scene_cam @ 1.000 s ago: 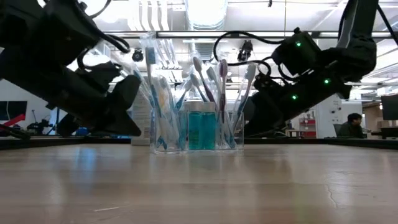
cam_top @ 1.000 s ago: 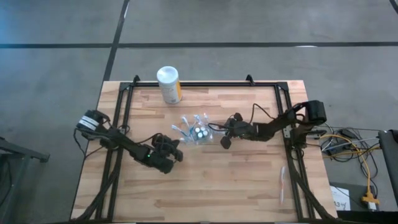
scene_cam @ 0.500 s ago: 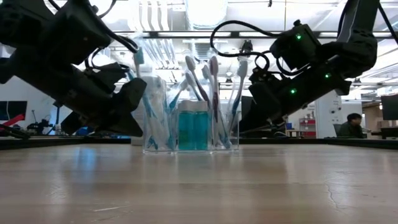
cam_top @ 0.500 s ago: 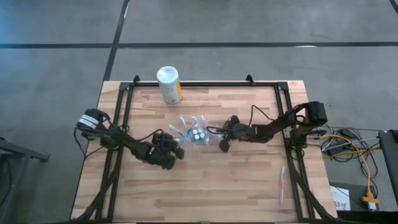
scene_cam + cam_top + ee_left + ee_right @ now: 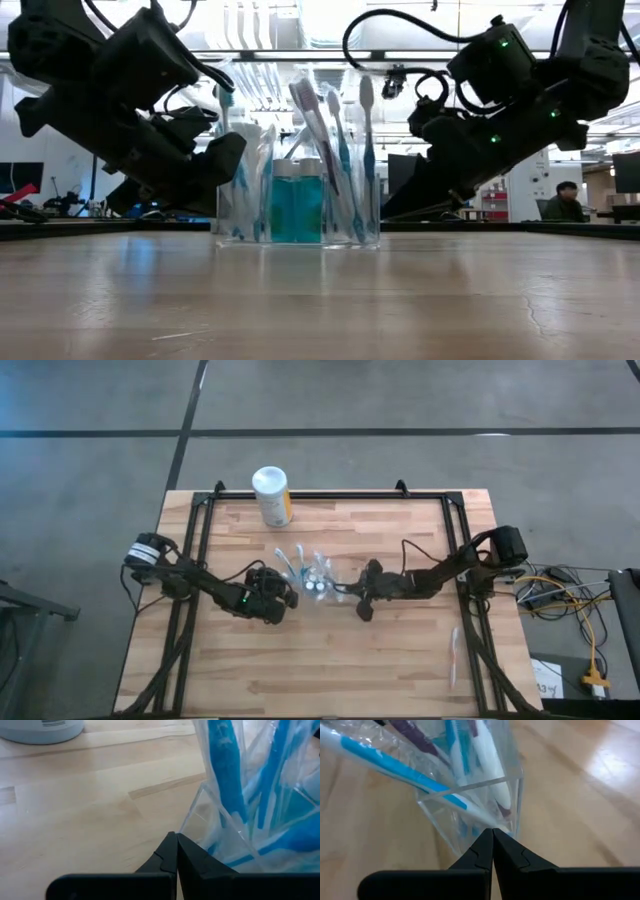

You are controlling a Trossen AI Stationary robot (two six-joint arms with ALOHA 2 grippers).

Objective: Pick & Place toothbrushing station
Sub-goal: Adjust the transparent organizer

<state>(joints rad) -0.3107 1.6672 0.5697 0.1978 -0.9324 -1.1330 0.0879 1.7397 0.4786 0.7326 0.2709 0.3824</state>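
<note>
The toothbrushing station (image 5: 307, 573) is a clear plastic holder (image 5: 298, 190) with white and light-blue toothbrushes and two teal tubes (image 5: 297, 205) upright in it. It stands on its base at the table's middle. My left gripper (image 5: 289, 596) is shut, low at the holder's near left side. My right gripper (image 5: 350, 590) is also shut, low at its right side. Both slant down toward the table. My left gripper has its shut fingertips (image 5: 176, 839) at the holder's lower clear wall (image 5: 197, 822), coming slanting down from the left near side. The holder stays upright on the table. My right gripper presses its shut fingertips (image 5: 493, 833) against the holder's bottom corner (image 5: 506, 826), slanting down from the right.
A white canister with a yellow label (image 5: 271, 495) stands at the far edge. A thin white object (image 5: 453, 655) lies near the right front. Black frame rails (image 5: 195, 550) run along both table sides. A person (image 5: 568, 200) sits far off in the room.
My left gripper has gone toward the far edge, up to the holder. My right gripper has swung toward the near edge along the holder's right side. The station has slid a little toward the table's left and turned about on its base, staying upright.
</note>
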